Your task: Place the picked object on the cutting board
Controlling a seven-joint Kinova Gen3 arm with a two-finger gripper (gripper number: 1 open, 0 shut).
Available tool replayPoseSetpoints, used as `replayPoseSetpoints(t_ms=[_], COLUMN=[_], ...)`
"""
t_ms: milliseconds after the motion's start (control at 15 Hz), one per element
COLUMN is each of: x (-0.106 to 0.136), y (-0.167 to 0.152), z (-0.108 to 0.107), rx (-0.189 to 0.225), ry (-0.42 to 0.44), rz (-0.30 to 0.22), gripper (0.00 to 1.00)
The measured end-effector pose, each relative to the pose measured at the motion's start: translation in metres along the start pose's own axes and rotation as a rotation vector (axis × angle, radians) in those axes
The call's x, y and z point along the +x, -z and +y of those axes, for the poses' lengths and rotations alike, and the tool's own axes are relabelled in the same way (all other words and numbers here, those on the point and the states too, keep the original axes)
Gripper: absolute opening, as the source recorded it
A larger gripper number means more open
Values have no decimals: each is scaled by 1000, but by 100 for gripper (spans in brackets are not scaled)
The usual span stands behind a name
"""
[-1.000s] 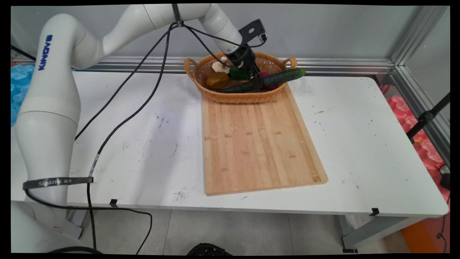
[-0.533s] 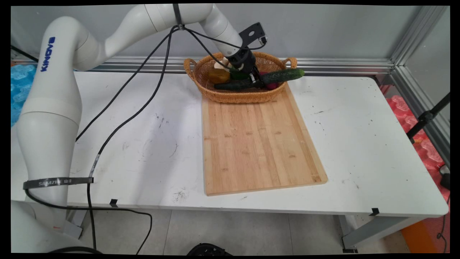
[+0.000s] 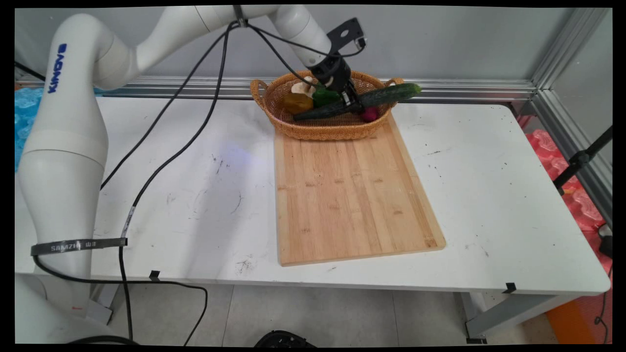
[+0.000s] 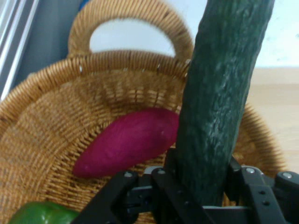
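The pale bamboo cutting board (image 3: 349, 190) on the white surface (image 3: 489, 195) lies bare. Beyond it, the black hand (image 3: 353, 100) pinches the long dark-green cucumber (image 3: 359, 101), still lying across the woven wicker basket (image 3: 323, 128), its magenta sweet potato (image 4: 126, 142) left inside.

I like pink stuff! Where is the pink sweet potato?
In the main view, the pink sweet potato lies in the basket, at its right end, just below the cucumber.
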Motion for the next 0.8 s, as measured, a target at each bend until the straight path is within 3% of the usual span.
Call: replayPoseSetpoints(t_ms=[400,800], x=[34,76], y=[41,71], z=[17,55], rx=[-7,-28], ry=[-43,-46], rz=[22,46], gripper=[0,0])
